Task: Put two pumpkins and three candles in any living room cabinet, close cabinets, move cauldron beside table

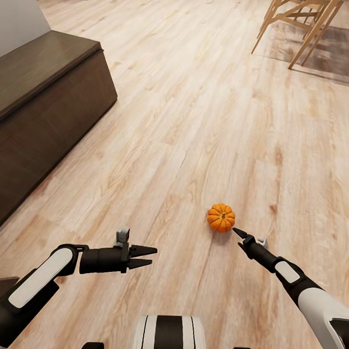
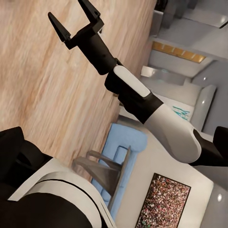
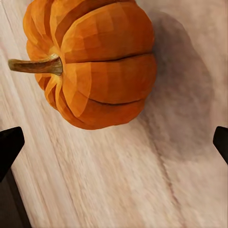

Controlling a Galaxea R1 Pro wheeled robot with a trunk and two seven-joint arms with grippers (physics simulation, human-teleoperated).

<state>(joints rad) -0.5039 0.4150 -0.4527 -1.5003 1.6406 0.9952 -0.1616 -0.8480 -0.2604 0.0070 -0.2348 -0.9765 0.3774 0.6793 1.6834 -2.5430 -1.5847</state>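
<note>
- the pumpkin (image 1: 221,217) sits on the wood floor (image 1: 196,120), just ahead of the right gripper (image 1: 239,231), toward its 11 o'clock in the head view.
- in the right wrist view the pumpkin (image 3: 92,61) lies beyond the spread fingertips (image 3: 9,142), not yet between them; that gripper is released.
- its stem (image 3: 33,65) points sideways in that view, but it sits upright.
- the left gripper (image 1: 145,257) is released, empty, well apart at the pumpkin's 8 o'clock.
- the right arm is nearer; the cabinet (image 1: 41,104) stands at 10 o'clock.
</note>
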